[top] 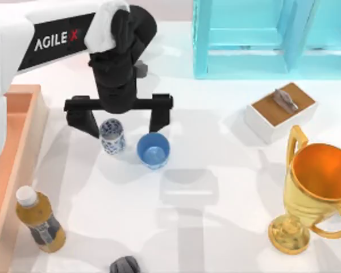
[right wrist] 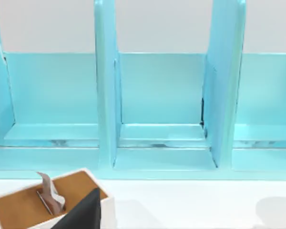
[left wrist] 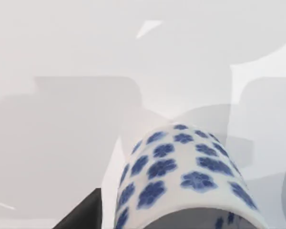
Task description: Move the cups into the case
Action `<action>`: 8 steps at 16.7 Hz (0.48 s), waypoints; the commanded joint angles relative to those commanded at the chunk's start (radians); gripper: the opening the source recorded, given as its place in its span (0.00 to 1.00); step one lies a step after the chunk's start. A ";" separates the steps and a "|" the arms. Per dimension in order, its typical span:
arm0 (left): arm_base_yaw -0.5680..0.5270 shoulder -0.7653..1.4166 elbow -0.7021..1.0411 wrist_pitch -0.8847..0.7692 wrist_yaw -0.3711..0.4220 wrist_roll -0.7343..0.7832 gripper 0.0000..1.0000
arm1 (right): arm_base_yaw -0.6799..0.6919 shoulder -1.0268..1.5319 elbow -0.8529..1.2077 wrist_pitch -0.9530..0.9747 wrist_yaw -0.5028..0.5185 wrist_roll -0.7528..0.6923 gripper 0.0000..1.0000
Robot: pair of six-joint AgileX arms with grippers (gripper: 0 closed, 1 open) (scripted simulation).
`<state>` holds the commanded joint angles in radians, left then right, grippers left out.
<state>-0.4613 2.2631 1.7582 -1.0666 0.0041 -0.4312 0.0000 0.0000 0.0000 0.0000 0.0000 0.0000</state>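
My left gripper (top: 125,126) hangs open and wide over the table's left-middle. The white cup with the blue floral pattern (top: 112,135) stands upright between its fingers, closer to the left one. In the left wrist view the floral cup (left wrist: 181,176) is very close, with one dark finger (left wrist: 83,214) beside it. The plain blue cup (top: 153,151) stands upright just in front of the gripper's right finger, apart from the floral cup. The orange-brown case (top: 37,122) lies along the table's left edge. One dark finger (right wrist: 83,213) of my right gripper shows in the right wrist view, facing the shelf.
A turquoise shelf unit (top: 267,40) stands at the back right, with a small white box with a brown top (top: 281,111) in front of it. A gold trophy (top: 315,193) stands front right, a bottle of amber drink (top: 40,222) front left, and a dark object (top: 125,265) at the front edge.
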 joint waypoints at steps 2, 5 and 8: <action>0.000 0.000 0.000 0.000 0.000 0.000 0.77 | 0.000 0.000 0.000 0.000 0.000 0.000 1.00; 0.000 0.000 0.000 0.000 0.000 0.000 0.55 | 0.000 0.000 0.000 0.000 0.000 0.000 1.00; 0.000 0.000 0.000 0.000 0.000 0.000 0.32 | 0.000 0.000 0.000 0.000 0.000 0.000 1.00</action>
<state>-0.4613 2.2631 1.7582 -1.0666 0.0041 -0.4312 0.0000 0.0000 0.0000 0.0000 0.0000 0.0000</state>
